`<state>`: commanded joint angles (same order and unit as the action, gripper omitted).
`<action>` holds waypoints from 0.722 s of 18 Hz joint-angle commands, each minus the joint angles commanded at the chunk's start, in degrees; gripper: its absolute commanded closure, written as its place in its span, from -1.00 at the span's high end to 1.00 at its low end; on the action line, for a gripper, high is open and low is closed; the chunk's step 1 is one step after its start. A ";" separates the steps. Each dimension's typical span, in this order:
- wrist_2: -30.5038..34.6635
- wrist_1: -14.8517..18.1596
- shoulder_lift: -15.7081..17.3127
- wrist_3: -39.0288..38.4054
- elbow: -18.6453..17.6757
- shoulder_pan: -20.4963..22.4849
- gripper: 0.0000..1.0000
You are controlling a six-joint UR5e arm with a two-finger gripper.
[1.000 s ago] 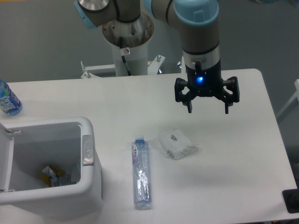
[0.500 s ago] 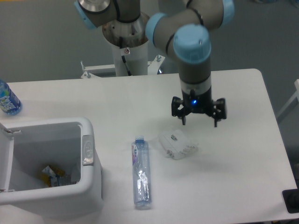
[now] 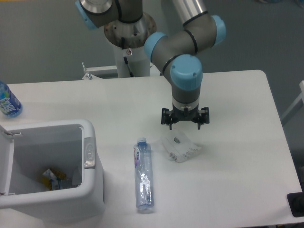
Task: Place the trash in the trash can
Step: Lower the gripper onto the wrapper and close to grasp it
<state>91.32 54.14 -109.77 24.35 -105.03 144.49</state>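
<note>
A small white plastic packet [image 3: 180, 147] with a tiny dark mark lies on the white table right of centre. A long slim clear bottle [image 3: 144, 175] with a purple-blue label lies left of it, cap pointing away. My gripper [image 3: 185, 125] is open and empty, hanging well above the packet's far edge with its fingers spread to either side. The white trash can [image 3: 92, 175] stands at the front left, its lid open; some wrappers lie inside.
A stouter blue-tinted bottle [image 3: 8, 100] stands at the table's far left edge. The arm's base column [image 3: 130, 52] rises behind the table. A dark object [image 3: 297, 204] sits at the front right corner.
My gripper has moved left and down towards the packet, staying open. The packet and the slim bottle have not moved.
</note>
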 joint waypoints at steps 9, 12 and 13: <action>0.44 0.17 -0.45 -0.18 0.70 -0.88 -0.66; 0.35 0.44 0.08 0.08 1.49 -0.79 -1.00; 0.26 0.44 0.25 0.08 1.75 -0.71 -1.00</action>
<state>91.58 54.58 -109.51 24.43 -103.27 143.79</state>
